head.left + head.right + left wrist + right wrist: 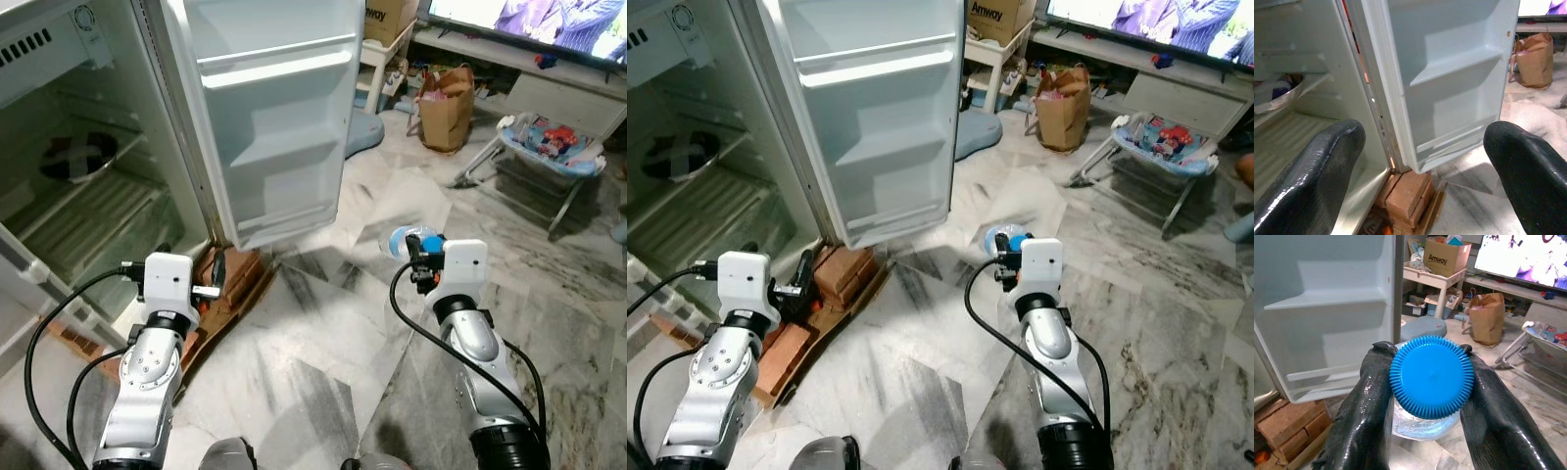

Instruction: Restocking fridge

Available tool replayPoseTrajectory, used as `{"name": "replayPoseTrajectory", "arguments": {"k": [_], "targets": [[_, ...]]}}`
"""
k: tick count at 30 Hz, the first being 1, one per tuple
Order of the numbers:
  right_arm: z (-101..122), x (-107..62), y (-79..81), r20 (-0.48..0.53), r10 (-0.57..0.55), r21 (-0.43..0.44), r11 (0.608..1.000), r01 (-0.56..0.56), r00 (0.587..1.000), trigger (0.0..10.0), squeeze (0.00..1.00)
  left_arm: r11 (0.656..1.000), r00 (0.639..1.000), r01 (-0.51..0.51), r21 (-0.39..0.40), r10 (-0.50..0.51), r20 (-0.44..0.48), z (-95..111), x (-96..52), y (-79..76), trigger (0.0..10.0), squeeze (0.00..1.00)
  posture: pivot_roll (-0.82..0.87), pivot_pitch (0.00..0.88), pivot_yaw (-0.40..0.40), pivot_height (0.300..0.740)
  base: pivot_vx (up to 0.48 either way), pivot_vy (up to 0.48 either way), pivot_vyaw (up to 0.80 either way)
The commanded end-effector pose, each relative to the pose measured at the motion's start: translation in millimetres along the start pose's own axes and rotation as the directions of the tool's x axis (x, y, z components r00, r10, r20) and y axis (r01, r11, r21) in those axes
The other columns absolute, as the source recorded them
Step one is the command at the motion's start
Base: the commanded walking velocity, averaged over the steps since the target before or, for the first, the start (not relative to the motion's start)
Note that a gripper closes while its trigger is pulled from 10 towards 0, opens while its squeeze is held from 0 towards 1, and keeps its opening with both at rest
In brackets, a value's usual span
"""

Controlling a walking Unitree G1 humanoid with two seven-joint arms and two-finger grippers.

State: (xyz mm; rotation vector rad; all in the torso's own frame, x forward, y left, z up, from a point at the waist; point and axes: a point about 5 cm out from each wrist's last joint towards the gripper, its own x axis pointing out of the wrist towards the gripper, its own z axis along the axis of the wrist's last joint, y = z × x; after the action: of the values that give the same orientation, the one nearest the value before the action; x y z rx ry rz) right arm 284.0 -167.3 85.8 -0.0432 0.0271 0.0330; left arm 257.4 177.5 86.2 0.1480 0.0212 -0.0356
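- Progress looks early: one item is in hand and nothing has gone into the fridge door yet.
- Right pincer point(1425, 396) is raised in front of the robot above the marble floor point(323, 392), its two fingers point(1359, 416) closed tight around the neck of a clear bottle point(404, 238) just under the blue cap point(1431, 376).
- Left pincer point(1420, 171) is held low toward the foot of the fridge, fingers spread wide apart with nothing between them.
- Bricks point(1408, 196) prop the fridge at its base, just beyond the left pincer.
- Fridge point(88, 186) stands open on the robot's left; a metal bowl point(73, 157) sits on an inner shelf, and the rack below it looks bare.
- Fridge door point(274, 108) is swung fully out, and its shelves hold nothing that I can see.
- What remains, as I judge it: carry the bottle across to a door shelf or inner rack, stand it there, let go, then fetch more.
- Farther back stand a brown paper bag point(446, 96), a baby bouncer point(549, 147) and a cardboard box point(1444, 257).
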Motion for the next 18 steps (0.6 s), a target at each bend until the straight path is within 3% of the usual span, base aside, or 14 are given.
{"name": "replayPoseTrajectory", "arguments": {"k": [1, 18], "targets": [[5.9, 1.2, 0.4, 0.036, 0.010, 0.001, 1.000, -0.011, 0.999, 10.0, 0.00, 1.000, 1.000, 0.012, 0.003, -0.012, 0.010, 2.5, 0.6, -1.0, 10.0, 0.00, 0.06, 0.090, -0.040, 0.740, 0.311, 0.000, 0.00], [4.1, -1.1, 2.4, 0.034, 0.028, 0.007, 1.000, -0.029, 0.999, 10.0, 0.00, 1.000, 1.000, 0.018, -0.002, -0.018, 0.007, 2.3, 1.8, -3.3, 10.0, 0.00, 0.05, 0.093, -0.037, 0.740, 0.309, 0.000, 0.46]]}}
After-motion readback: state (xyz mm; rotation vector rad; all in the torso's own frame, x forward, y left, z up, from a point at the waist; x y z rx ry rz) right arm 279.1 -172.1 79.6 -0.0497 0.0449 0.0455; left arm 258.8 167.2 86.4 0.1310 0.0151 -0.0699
